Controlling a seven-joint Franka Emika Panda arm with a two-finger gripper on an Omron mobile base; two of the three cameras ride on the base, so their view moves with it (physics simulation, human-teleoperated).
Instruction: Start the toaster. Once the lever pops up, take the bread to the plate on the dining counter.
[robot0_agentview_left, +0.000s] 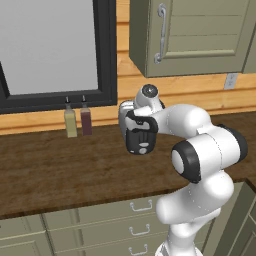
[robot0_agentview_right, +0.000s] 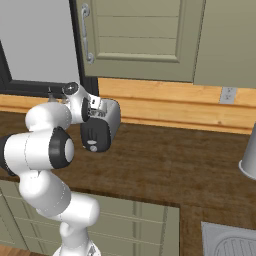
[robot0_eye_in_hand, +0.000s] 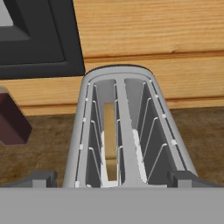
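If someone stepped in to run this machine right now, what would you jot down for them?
Pincer: above the toaster's lever end, tips straddling it, holding nothing; the views leave open versus shut unclear.
Toaster: on the dark wood countertop, just right of the window.
Bread: sitting down in the left slot in the hand view.
Done: arm brought to the toaster.
Left: whether the lever is pressed can't be read here; wait for the pop, then carry the bread to the plate.

Toaster (robot0_agentview_right: 102, 127) sits on countertop (robot0_agentview_left: 60, 170) near back wall, end panel w/ knob (robot0_agentview_right: 92, 148) facing the base. Bread (robot0_eye_in_hand: 110, 140) stands in toaster's left slot in hand view. Two bottles (robot0_agentview_left: 78, 120) left of toaster under window (robot0_agentview_left: 50, 50); gripper looks just above toaster's near end, tips hard to make out.
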